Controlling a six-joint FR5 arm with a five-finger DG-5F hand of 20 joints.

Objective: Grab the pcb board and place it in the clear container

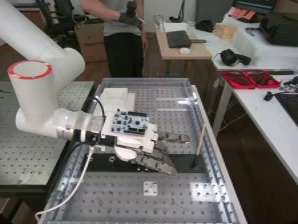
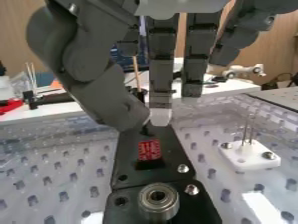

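In the high view the dark grey hand (image 1: 154, 159) is over the black plate (image 1: 189, 163), fingers extended. A blue-and-white circuit board (image 1: 130, 123) with black parts rests over the hand's wrist; whether it is fixed there I cannot tell. From the wrist, the hand (image 2: 100, 92) has fairly straight fingers and its thumb slants down close to a white fingertip, both above the black plate (image 2: 126, 202). A small red board (image 2: 149, 149) lies on that plate below the fingertips, with nothing visibly gripped. I cannot make out a clear container.
White boxes (image 1: 115, 98) sit behind the wrist on the perforated bench (image 1: 176, 200). A thin stick (image 1: 201, 141) stands right of the fingers. A round metal part (image 2: 158, 200) is on the black plate, and a white block with pins (image 2: 249, 154) stands beside it. Red trays (image 1: 249, 80) are on the side table.
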